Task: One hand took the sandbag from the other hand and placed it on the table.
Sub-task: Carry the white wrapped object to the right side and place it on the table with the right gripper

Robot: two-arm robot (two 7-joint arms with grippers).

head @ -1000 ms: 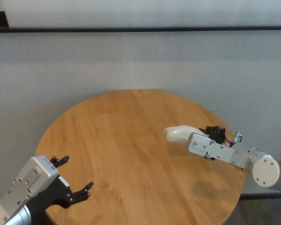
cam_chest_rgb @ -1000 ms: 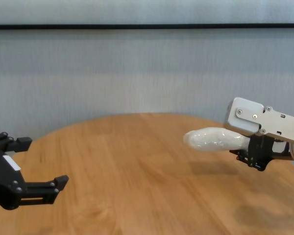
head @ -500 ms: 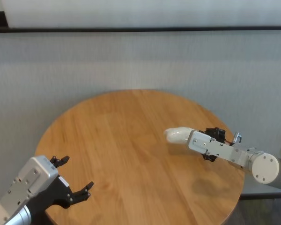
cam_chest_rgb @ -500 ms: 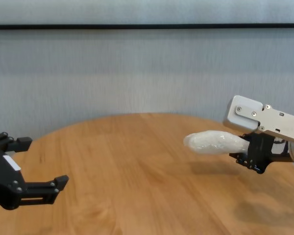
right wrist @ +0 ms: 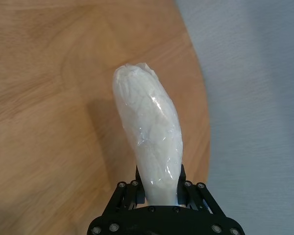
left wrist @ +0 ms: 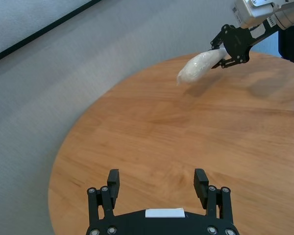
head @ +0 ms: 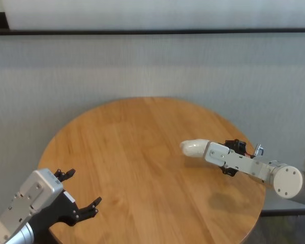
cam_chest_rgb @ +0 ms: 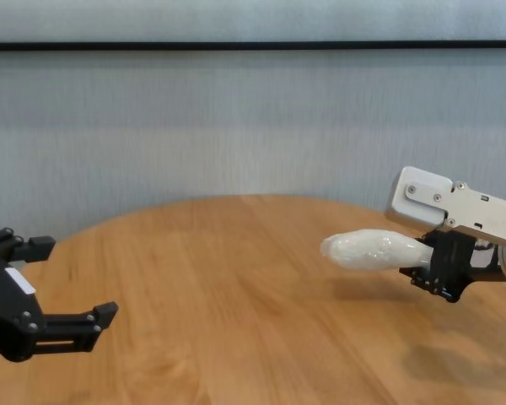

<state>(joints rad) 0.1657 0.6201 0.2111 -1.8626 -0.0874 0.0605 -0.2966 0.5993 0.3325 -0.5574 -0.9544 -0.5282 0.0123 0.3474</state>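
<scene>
The sandbag (head: 193, 147) is a white oblong bag in clear wrap. My right gripper (cam_chest_rgb: 423, 258) is shut on one end of it and holds it level, a little above the right side of the round wooden table (head: 127, 152). The bag sticks out toward the table's middle and casts a shadow on the wood. It also shows in the right wrist view (right wrist: 152, 132), clamped between the fingers (right wrist: 182, 188), and in the left wrist view (left wrist: 198, 67). My left gripper (head: 84, 187) is open and empty at the table's near left edge, with a small white sticker (left wrist: 164, 213) on its body.
A grey wall (head: 152, 66) runs behind the table. The table's right edge (right wrist: 198, 93) lies close under the sandbag, with the grey wall (right wrist: 255, 98) beyond it.
My right gripper has sunk slightly toward the table with the sandbag still in it. The left arm has not moved.
</scene>
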